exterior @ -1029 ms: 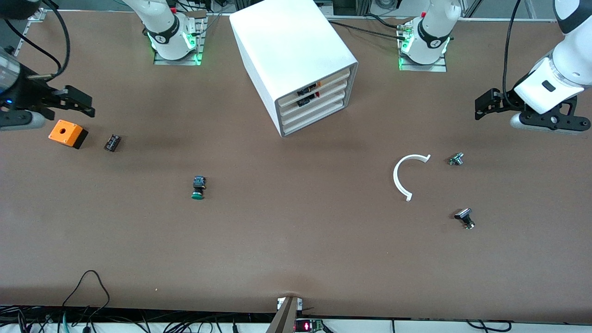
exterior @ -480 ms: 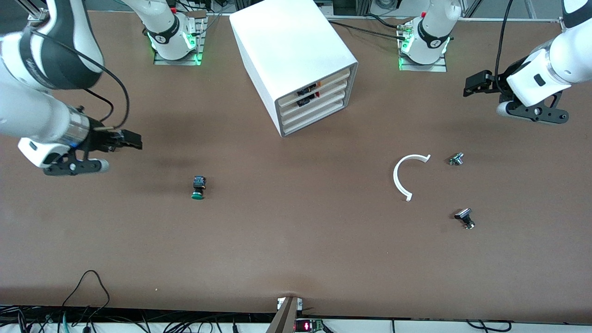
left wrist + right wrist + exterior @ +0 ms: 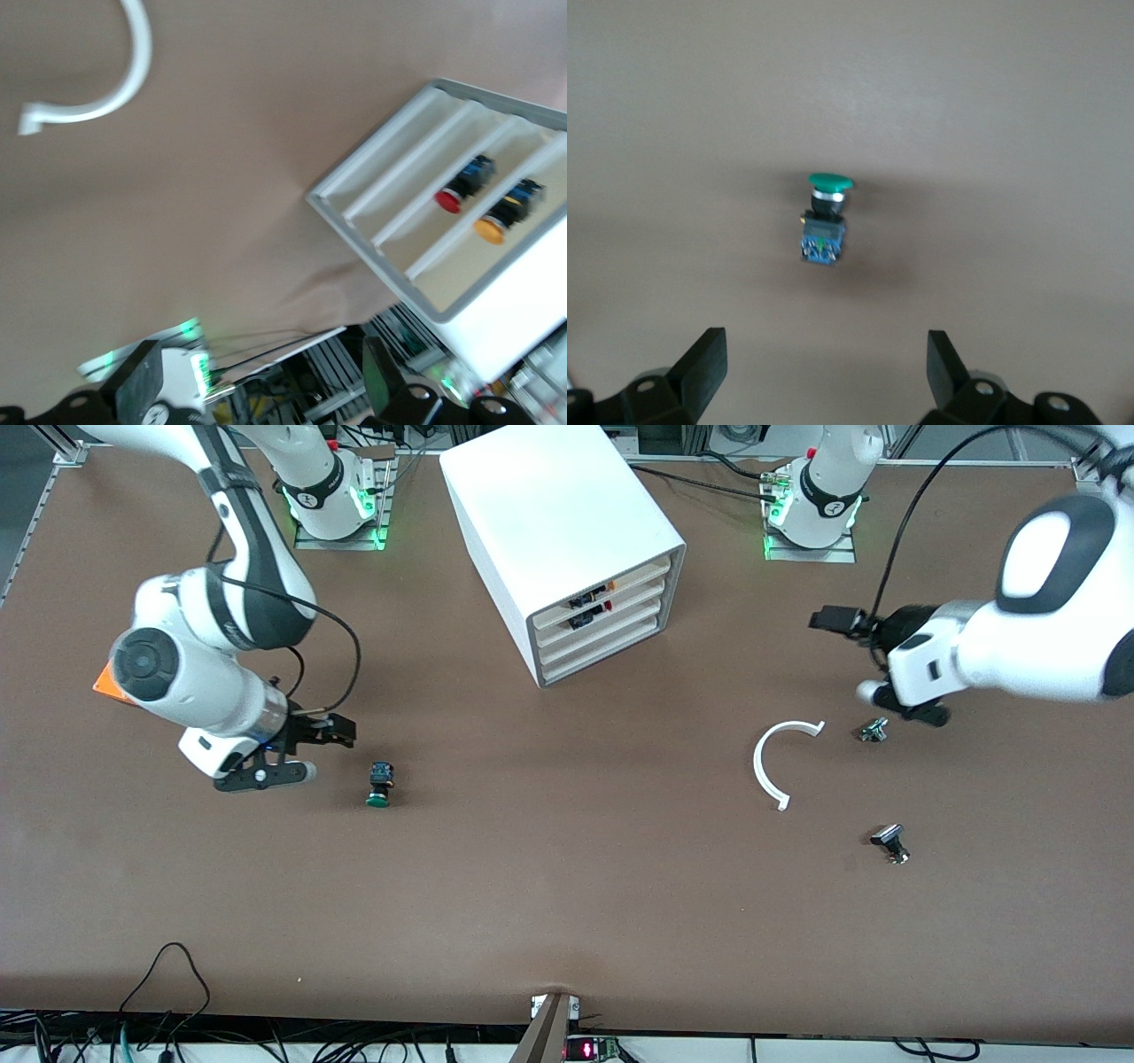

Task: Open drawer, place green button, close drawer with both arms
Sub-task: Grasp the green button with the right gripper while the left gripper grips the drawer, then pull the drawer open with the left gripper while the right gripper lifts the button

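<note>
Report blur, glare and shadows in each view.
Front view: sharp, even light; soft shadow on the table beside the cabinet. Left wrist view: cabinet and white arc smeared by motion. Right wrist view: green button slightly soft, faint shadow around it; no glare.

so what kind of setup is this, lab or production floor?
Looks like a robotics lab bench: four arms bolted to a brown table, loose cables along its edge, and a white cabinet with small parts scattered about.
</note>
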Motion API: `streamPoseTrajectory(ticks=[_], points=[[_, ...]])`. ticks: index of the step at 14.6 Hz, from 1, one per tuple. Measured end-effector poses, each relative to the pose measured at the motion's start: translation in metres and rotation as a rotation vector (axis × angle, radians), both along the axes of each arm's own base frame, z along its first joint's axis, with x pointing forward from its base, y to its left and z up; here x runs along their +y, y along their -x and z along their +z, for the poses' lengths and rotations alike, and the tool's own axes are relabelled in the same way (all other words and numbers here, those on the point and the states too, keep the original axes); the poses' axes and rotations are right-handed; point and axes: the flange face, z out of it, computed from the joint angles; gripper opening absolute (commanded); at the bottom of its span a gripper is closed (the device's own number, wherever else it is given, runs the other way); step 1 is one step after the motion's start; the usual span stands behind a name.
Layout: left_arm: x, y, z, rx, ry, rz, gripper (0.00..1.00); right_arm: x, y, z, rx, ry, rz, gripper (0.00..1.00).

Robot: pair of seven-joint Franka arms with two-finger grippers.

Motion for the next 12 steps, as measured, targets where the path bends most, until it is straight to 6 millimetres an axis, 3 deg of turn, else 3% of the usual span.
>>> streamPoseTrajectory(ticks=[4, 6, 9, 12], points=[[-0.024, -0.026, -0.094, 0.02, 0.253, 0.007, 0.98, 0.015, 0.007, -0.069, -0.042, -0.008, 0.016, 1.0], [-0.047, -0.027, -0.138, -0.033, 0.376, -0.01, 0.95, 0.016, 0.01, -0.1, -0.06, -0.012, 0.016, 1.0], [-0.07, -0.005, -0.206, -0.124, 0.579, 0.0, 0.9, 0.016, 0.012, -0.136, -0.092, -0.018, 0.01, 0.98], [-0.094, 0.034, -0.262, -0.184, 0.688, 0.012, 0.76, 0.017, 0.014, -0.156, -0.09, -0.018, 0.001, 0.77]])
